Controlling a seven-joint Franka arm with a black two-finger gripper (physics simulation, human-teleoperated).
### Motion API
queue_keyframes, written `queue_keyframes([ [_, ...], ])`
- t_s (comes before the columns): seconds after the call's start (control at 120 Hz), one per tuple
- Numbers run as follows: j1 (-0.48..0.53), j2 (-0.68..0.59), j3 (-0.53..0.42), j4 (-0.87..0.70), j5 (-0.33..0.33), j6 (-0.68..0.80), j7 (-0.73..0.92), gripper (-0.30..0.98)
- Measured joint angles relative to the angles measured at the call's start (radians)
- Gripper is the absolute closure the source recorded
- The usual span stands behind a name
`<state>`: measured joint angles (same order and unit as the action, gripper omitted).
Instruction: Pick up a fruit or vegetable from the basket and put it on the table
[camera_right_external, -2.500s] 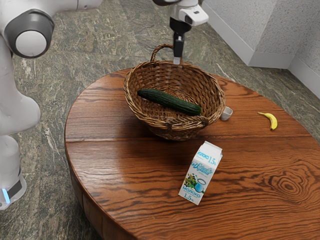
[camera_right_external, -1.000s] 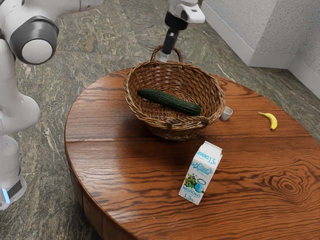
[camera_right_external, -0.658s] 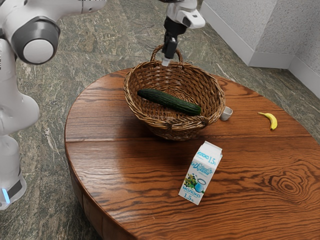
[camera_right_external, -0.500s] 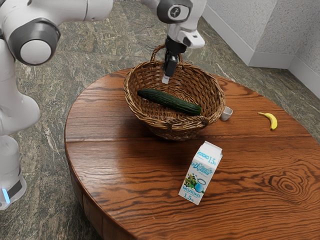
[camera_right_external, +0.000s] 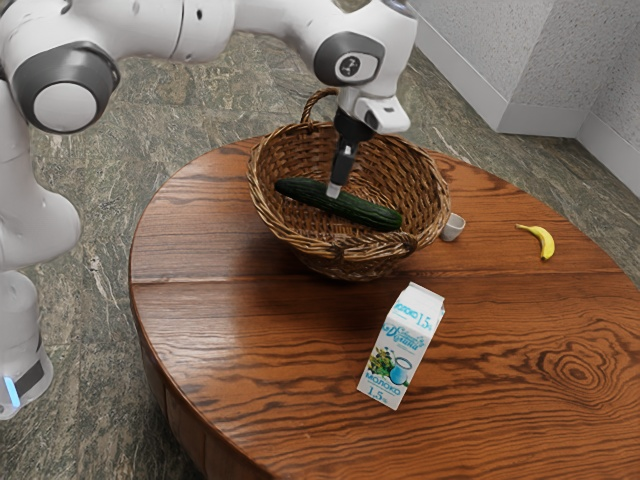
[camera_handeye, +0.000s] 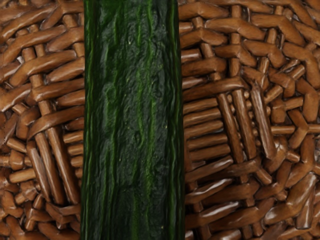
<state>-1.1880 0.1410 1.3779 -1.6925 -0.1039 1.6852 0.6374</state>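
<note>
My gripper (camera_right_external: 334, 188) reaches down into the wicker basket (camera_right_external: 290, 235), its tip overlapping the middle of the dark green cucumber (camera_right_external: 366, 212) in the exterior view. The cucumber lies aslant inside the basket, which stands upright on the round wooden table (camera_right_external: 230, 330). In the wrist view the cucumber (camera_handeye: 132, 120) runs lengthwise close under my hand, with the basket's woven wall and bottom (camera_handeye: 235, 120) on both sides of it. Whether the gripper touches the cucumber is unclear.
A milk carton (camera_right_external: 402, 345) stands on the table in front of the basket. A small white cup (camera_right_external: 453, 228) sits close beside the basket, toward the exterior view's right, and a yellow banana (camera_right_external: 542, 241) lies farther that way. The basket's handle (camera_right_external: 318, 102) rises at its far side.
My hand has come down from above the basket's far side, into the basket and onto the cucumber's middle in the exterior view. Cucumber, basket, carton, cup and banana have stayed put.
</note>
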Motion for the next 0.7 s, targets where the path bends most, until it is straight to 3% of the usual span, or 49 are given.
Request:
queue_keyframes([
  [0.7, 0.002, 0.0, 0.0, -0.098, 0.003, 0.087, 0.165, 0.0],
])
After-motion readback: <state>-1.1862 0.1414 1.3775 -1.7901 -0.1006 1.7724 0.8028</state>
